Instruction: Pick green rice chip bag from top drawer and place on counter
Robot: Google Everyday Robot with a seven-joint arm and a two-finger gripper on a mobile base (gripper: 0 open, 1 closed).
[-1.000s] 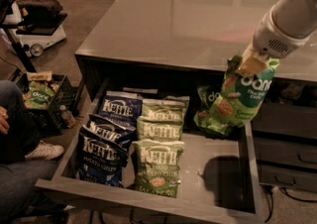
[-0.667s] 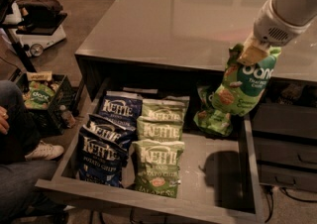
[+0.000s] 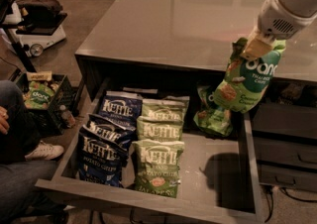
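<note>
My gripper (image 3: 253,47) is at the upper right, shut on the top edge of the green rice chip bag (image 3: 247,82), which hangs upright in the air above the back right corner of the top drawer (image 3: 225,178), level with the counter's front edge. A second green bag (image 3: 212,117) lies in the drawer's back right corner, below the held one. The counter (image 3: 183,20) stretches wide and glossy behind the drawer.
The open drawer holds dark blue Kettle bags (image 3: 106,141) on the left and olive-green Kettle bags (image 3: 157,156) in the middle. Black drawer fronts (image 3: 285,148) stand at the right. A person's leg and shoe (image 3: 42,151) and a crate with snacks (image 3: 42,96) are at the left.
My gripper has lifted the green rice chip bag higher and slightly toward the counter; the bag now hangs clear of the drawer.
</note>
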